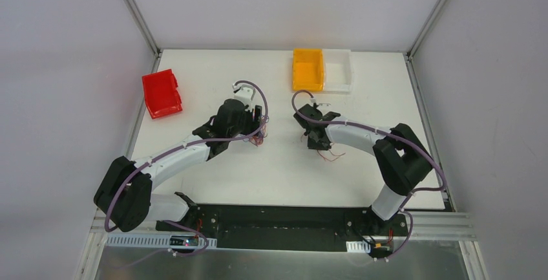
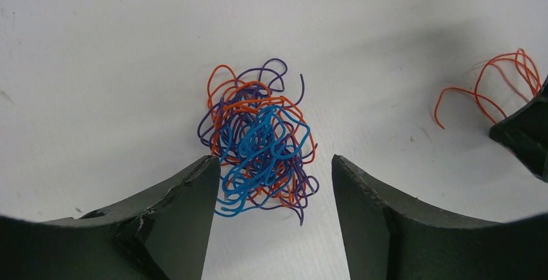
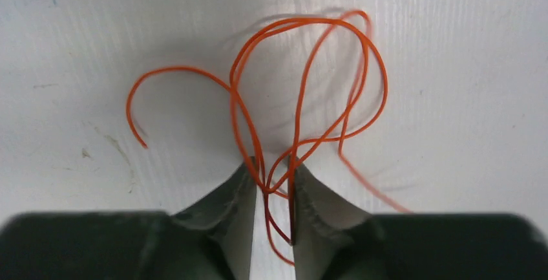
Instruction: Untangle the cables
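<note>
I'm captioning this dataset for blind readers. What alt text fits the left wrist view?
A tangled clump of cables, orange, blue and purple, lies on the white table at the tips of the left gripper's open dark fingers. At the right edge, a few loose orange cables run to the right gripper.
</note>
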